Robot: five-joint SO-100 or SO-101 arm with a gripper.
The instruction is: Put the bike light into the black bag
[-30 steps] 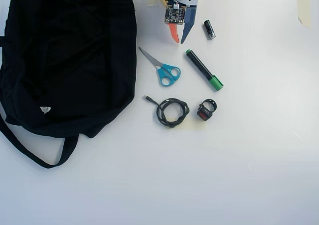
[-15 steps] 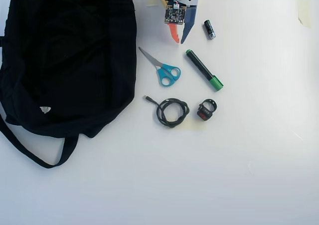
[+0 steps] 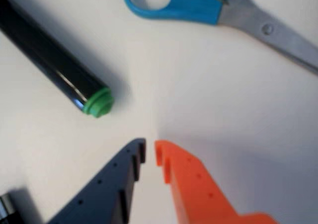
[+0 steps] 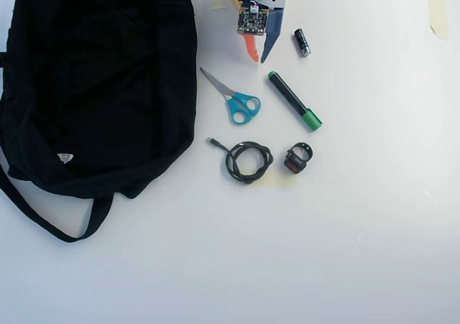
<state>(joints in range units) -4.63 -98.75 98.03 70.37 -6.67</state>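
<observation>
— The gripper?
— Fingers nearly together, nothing between them, at twelve o'clock in the overhead view.
— What's nearest?
— Scissors and marker just below.
— The bike light?
— Well apart, toward five o'clock. The black bag fills nine o'clock.

One camera hangs high above, looking straight down on the whole white table, far enough to take in everything laid out. The other rides the wrist, very close to the tabletop, peering past the gripper tips at the bottom edge. Both catch the blue-handled scissors and the green-tipped marker, near the top of the overhead view.
</observation>
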